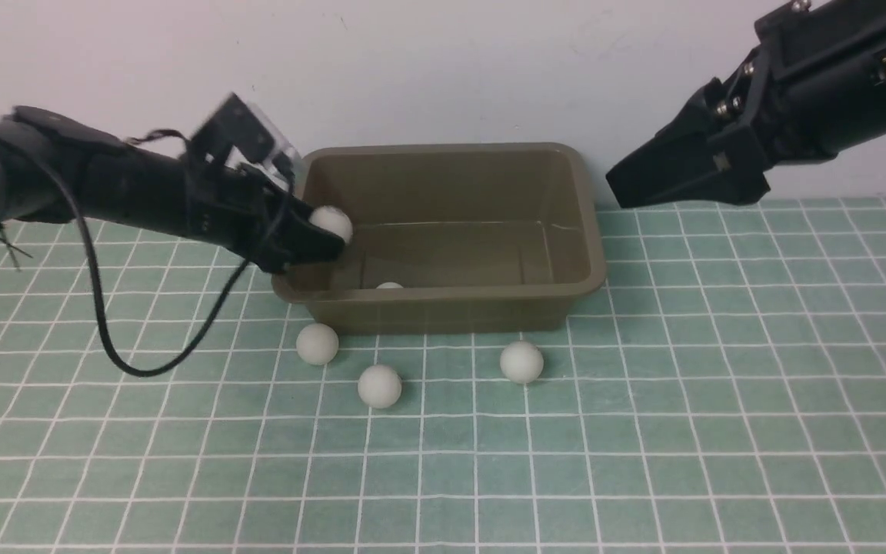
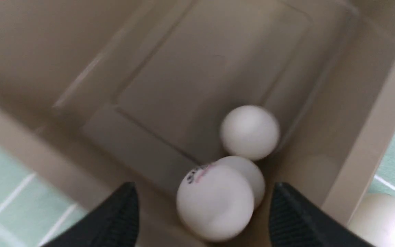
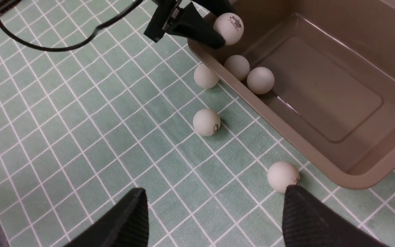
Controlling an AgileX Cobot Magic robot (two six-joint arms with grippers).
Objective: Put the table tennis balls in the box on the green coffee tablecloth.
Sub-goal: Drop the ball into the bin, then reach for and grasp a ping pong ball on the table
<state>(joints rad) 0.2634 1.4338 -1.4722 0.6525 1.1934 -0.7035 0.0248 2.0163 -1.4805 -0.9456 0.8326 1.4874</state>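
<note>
The box (image 1: 581, 231) stands on the green coffee tablecloth (image 1: 720, 423), with its far wall close to the pale wall (image 1: 412, 61) behind it. The left gripper (image 2: 204, 188) hangs over the box's left end, just above the rim, with its fingers (image 2: 115, 219) spread well apart. The top ball (image 2: 214, 202), white with a small printed logo, sits between them with a gap on either side and touches neither. Below it, on the box's floor by the near left corner, lie two more table tennis balls. One is the corner ball (image 2: 257, 181), half hidden behind the top ball in the left wrist view, and the inner ball (image 2: 250, 132) lies just beside it, toward the box's middle. Three others rest on the cloth outside the box's near wall. The nearest ball (image 1: 317, 343) is just beside the near left corner, and the middle ball (image 1: 379, 385) lies a little farther out from that wall. The right-hand ball (image 1: 521, 362) is near the wall's right half. The near wall and its flared rim stand between these three and the box's inside. A black cable (image 1: 139, 374) droops from the left arm (image 1: 66, 185) in a loop toward the cloth, left of the box and apart from the balls. The right gripper (image 3: 214, 192) is raised beyond the box's right end, higher than the rim, its jaws wide.
</note>
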